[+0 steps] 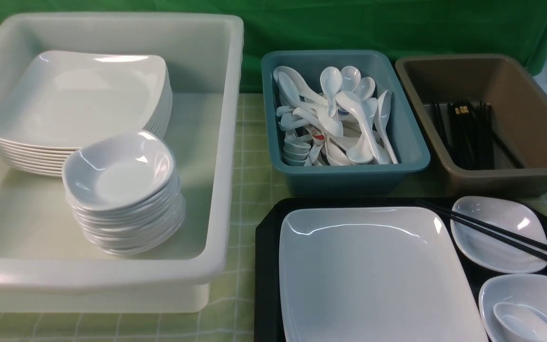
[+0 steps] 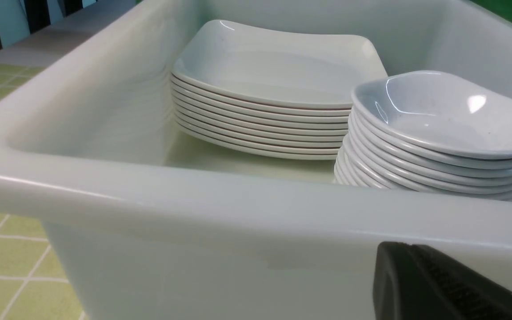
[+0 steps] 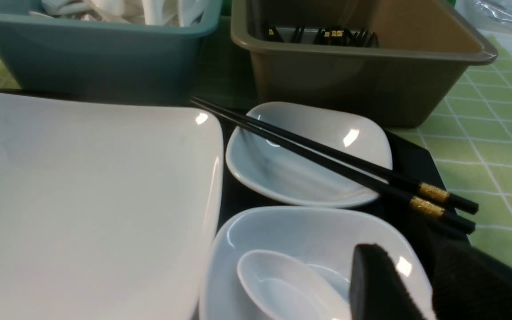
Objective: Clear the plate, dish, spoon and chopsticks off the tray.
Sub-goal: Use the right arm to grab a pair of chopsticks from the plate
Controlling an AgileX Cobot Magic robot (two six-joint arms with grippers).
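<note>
left gripper [image 2: 420, 275] closed, idle facing white tub [image 2: 194, 209] | right gripper [image 3: 409, 255] jaws apart, empty, poised near spoon [image 1: 520, 325] in lower-right dish [image 1: 520, 285], likely my first pick | plate [image 1: 373, 275], chopsticks [image 1: 496, 232] bridging upper dish [image 1: 487, 254], all on tray [image 1: 266, 266]

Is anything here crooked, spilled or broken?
Only the chopsticks look askew: they lie slanted across a small dish on the tray, their gold ends poking past the tray's edge. The spoon sits in the other small dish. Nothing looks spilled or broken.
</note>
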